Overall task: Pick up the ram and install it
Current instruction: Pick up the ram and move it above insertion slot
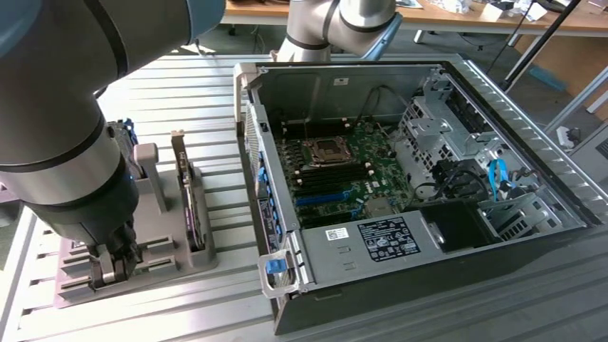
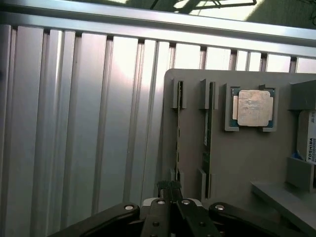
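Note:
The ram stands on edge in the outer slot of a grey holder tray, as a thin green strip. A second stick like it stands in the slot beside it. My gripper is shut at the near end of the outer stick, with nothing between its tips. In the exterior view, the gripper reaches down into the near end of the tray, at the exterior view's left.
The open computer case lies at the exterior view's right, its motherboard exposed. On the tray sit a processor chip, a hard drive and an upright dark card. The table is ribbed metal.

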Tool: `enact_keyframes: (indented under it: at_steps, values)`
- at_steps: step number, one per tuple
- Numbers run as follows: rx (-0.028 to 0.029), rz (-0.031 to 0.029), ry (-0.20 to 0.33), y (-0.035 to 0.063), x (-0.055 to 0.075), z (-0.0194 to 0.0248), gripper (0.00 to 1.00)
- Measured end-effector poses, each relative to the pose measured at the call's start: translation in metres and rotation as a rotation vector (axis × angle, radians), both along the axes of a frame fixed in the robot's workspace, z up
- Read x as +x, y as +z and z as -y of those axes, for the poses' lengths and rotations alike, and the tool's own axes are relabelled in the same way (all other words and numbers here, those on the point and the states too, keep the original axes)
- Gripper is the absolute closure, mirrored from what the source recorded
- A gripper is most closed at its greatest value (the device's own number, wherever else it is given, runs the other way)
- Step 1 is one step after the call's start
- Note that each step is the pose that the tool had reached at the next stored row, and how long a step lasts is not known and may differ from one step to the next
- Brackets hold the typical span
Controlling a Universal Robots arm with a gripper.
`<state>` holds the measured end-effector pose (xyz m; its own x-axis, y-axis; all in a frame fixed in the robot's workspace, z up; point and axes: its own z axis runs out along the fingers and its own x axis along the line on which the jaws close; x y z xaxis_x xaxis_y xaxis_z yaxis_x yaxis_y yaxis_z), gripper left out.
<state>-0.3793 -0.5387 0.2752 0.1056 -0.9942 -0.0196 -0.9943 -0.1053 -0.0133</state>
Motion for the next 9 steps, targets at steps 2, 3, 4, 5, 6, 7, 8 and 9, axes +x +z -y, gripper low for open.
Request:
enact_keyframes:
  at_steps: [2,3,4,5,6,7,8,9]
  values:
    - [-0.0001,-0.0001,0.001,-0.0039,-0.001,0.0002,0.89]
    - [-0.0001,-0.0001,0.002,-0.0059,-0.002,0.0003,0.89]
    - [-0.0001,-0.0001,0.003,-0.0078,-0.004,0.0003,0.89]
    - [-0.0001,-0.0001,0.003,-0.0092,-0.004,0.0003,0.89]
    - [-0.0001,-0.0001,0.003,-0.011,-0.006,0.0004,0.89]
    - [0.0,0.0,0.004,-0.0127,-0.007,0.0004,0.89]
    - [-0.0001,-0.0001,0.004,-0.0144,-0.008,0.0005,0.89]
    - [-0.0001,-0.0001,0.004,-0.0157,-0.009,0.0005,0.89]
